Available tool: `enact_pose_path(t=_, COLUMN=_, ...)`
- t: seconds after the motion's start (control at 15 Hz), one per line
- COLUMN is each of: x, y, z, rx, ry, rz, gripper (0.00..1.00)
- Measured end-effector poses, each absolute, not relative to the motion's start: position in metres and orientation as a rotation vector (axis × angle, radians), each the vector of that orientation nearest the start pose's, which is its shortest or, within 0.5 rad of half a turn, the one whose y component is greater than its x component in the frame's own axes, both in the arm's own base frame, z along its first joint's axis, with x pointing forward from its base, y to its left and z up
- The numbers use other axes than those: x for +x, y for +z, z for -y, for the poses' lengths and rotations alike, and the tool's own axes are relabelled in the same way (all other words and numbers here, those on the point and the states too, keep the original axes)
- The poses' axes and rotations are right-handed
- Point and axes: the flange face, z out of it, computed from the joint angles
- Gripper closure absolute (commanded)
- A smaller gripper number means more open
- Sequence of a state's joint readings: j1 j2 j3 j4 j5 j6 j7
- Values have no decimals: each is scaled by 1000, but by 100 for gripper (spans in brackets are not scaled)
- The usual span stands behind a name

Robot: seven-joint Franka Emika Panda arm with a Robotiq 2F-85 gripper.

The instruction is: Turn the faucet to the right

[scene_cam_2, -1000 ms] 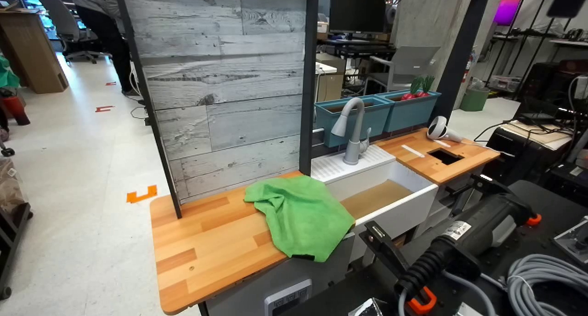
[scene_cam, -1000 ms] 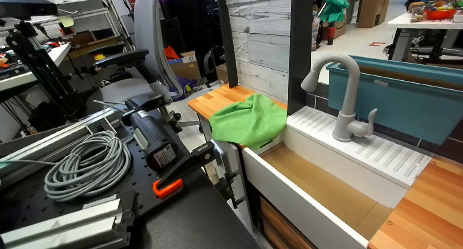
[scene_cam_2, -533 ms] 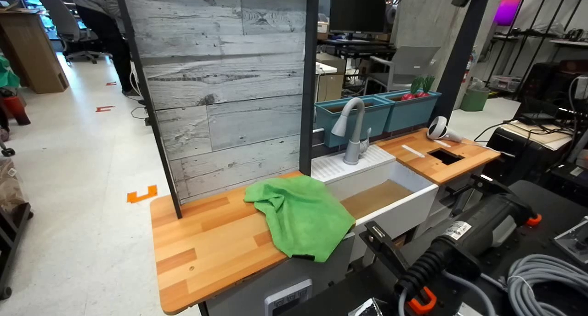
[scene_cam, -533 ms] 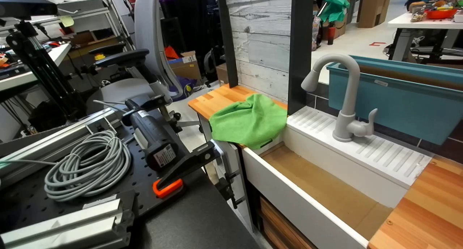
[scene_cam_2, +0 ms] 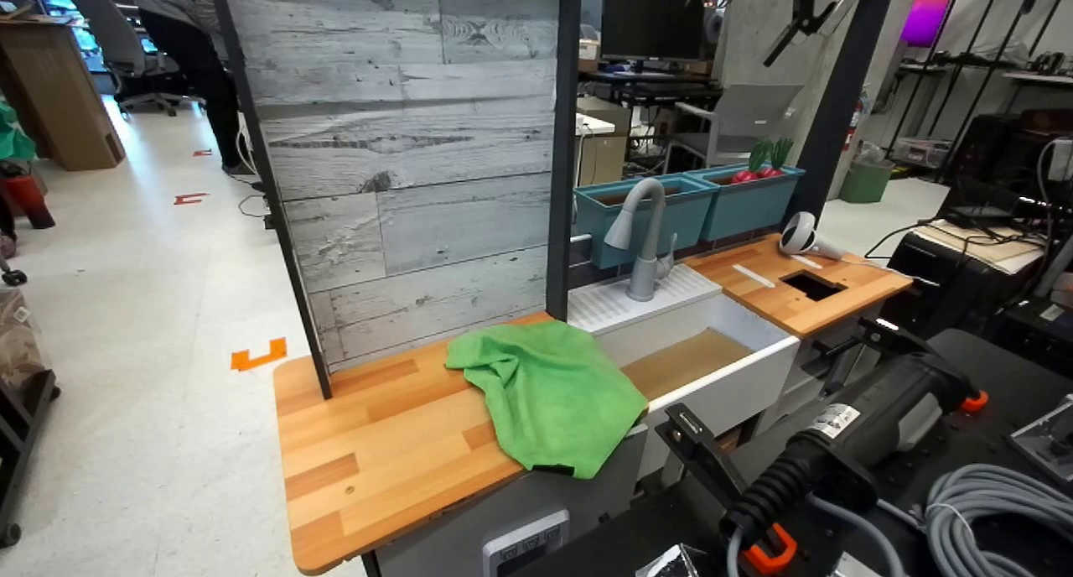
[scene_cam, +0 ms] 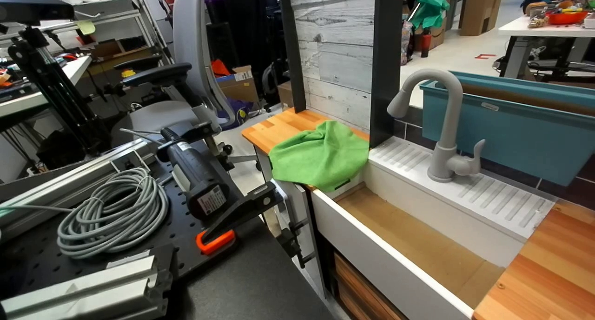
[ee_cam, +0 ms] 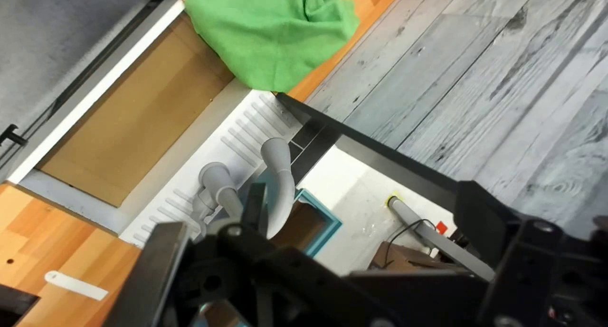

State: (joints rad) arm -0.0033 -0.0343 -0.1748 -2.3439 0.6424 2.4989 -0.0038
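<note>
The grey gooseneck faucet (scene_cam: 450, 120) stands on the white ribbed ledge behind the sink; it also shows in an exterior view (scene_cam_2: 650, 233). Its spout points left in both exterior views, and its small lever (scene_cam: 476, 157) is on the right of the base. In the wrist view the faucet (ee_cam: 281, 184) is seen from above, partly hidden behind a gripper finger. My gripper (scene_cam_2: 733, 28) is at the top of an exterior view, above and apart from the faucet. In the wrist view my gripper (ee_cam: 366, 208) has its fingers wide apart with nothing between them.
A green cloth (scene_cam_2: 553, 392) lies on the wooden counter (scene_cam_2: 377, 468) beside the sink (scene_cam: 395, 264). Teal planters (scene_cam: 506, 129) stand behind the faucet. A dark post (scene_cam: 386, 64) and wood-look panel (scene_cam_2: 402, 141) rise near it. A white-and-black device (scene_cam_2: 800, 235) lies on the far counter.
My gripper has come into an exterior view from the top right, moving left and a little down. The faucet, cloth and sink have not moved.
</note>
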Motion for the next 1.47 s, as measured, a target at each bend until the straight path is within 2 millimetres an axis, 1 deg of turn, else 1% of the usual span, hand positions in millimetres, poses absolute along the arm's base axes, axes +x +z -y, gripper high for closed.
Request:
enact_pose_path(t=0.27, x=550, y=328, z=125, rx=-2471, ry=-301, rz=-1049, gripper=0)
enact_pose_path(t=0.53, x=585, y=284, z=140, rx=-2444, ry=-275, rz=-1170, gripper=0)
enact_pose_path(t=0.73, x=606, y=251, z=143, rx=-2433, ry=-251, rz=-1247, gripper=0)
enact_pose_path(t=0.93, x=623, y=220, z=138, rx=-2428, ry=-211, rz=-1288, gripper=0)
enact_pose_path(t=1.07, x=632, y=205, z=133, rx=-2428, ry=-187, rz=-1304, gripper=0)
enact_pose_path(t=1.2, x=640, y=194, z=128, rx=-2424, ry=-173, rz=-1316, gripper=0)
enact_pose_path(t=1.27, x=644, y=190, z=126, rx=-2426, ry=-167, rz=-1322, gripper=10)
enact_pose_path(t=1.33, x=647, y=186, z=125, rx=-2429, ry=-163, rz=-1328, gripper=28)
enact_pose_path(t=1.4, x=650, y=183, z=124, rx=-2433, ry=-160, rz=-1334, gripper=34)
enact_pose_path(t=1.47, x=652, y=180, z=124, rx=-2440, ry=-159, rz=-1335, gripper=44)
